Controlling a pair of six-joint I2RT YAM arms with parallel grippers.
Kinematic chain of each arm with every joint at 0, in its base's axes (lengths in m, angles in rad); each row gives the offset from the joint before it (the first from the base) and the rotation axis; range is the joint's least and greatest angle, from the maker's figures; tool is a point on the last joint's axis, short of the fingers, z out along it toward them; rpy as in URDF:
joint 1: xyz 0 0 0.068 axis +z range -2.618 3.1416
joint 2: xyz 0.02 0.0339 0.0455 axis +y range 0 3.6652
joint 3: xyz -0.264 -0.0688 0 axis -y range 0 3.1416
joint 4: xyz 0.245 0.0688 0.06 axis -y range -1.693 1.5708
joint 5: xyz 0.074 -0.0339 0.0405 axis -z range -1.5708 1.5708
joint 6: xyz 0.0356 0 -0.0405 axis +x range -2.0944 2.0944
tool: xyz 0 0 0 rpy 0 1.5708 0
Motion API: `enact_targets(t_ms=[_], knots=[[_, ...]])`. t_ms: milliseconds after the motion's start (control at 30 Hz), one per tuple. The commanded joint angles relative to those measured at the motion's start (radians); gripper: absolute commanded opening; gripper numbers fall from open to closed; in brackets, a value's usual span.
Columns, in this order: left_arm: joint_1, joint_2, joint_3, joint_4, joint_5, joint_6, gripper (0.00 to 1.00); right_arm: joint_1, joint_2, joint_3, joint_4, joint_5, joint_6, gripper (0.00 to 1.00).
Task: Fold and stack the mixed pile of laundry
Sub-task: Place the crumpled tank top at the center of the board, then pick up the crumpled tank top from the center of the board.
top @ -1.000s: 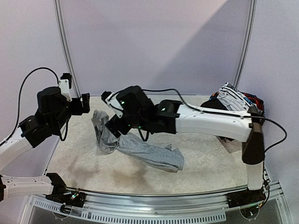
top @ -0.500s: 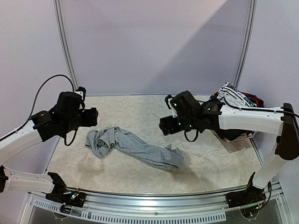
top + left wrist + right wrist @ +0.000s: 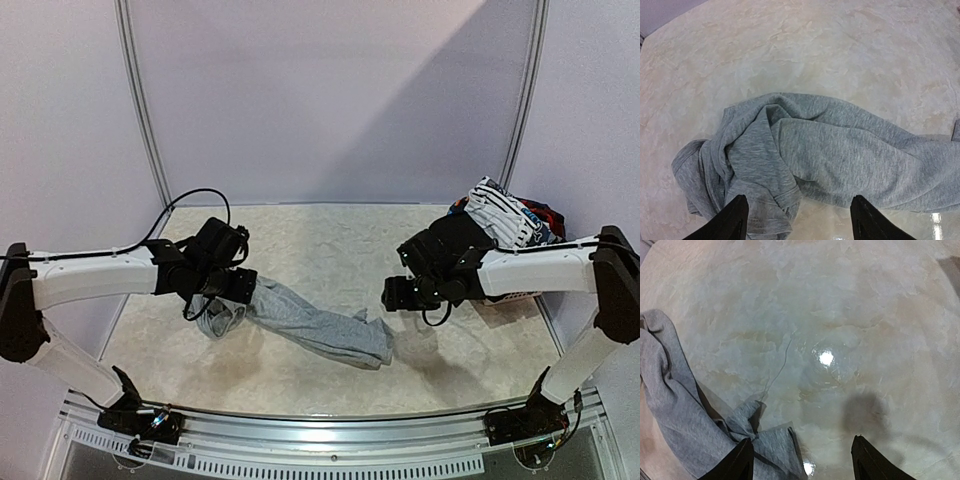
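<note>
Trousers [image 3: 310, 325], light grey, lie rumpled across the surface [image 3: 330, 235], likely laid out for folding. Left gripper [image 3: 232, 285] hovers unclenched over the bunched end, and right gripper [image 3: 393, 294] hangs unclenched beside the other end; both are empty. Remaining pile [image 3: 505, 215] waits far right.

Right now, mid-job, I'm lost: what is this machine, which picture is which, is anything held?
Two white-and-black robot arms stand at the near edge of a pale marbled table. The wide picture looks down from above and behind them; the other two come from wrist cameras, the dark prongs being that hand's fingers. Crumpled light grey trousers lie on it. The left hand hovers over their bunched end, the right hand over bare table near the other end. Both are open, holding nothing. More laundry is heaped at the far right.
</note>
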Motion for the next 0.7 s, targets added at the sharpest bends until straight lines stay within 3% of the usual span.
enact_targets(t_ms=[0,400,600,667], knots=[[-0.024,0.045,0.018,0.059,0.028,0.005,0.71,-0.012,0.053,0.014,0.077,-0.043,0.012,0.65],[-0.034,-0.012,-0.062,0.076,-0.019,-0.02,0.67,-0.013,0.211,0.035,0.114,-0.168,0.0,0.46],[-0.034,-0.038,-0.08,0.072,-0.037,-0.02,0.67,0.017,0.212,0.033,0.091,-0.153,0.0,0.44],[-0.034,-0.041,-0.082,0.072,-0.04,-0.02,0.67,0.025,0.222,0.042,0.077,-0.148,-0.003,0.38]])
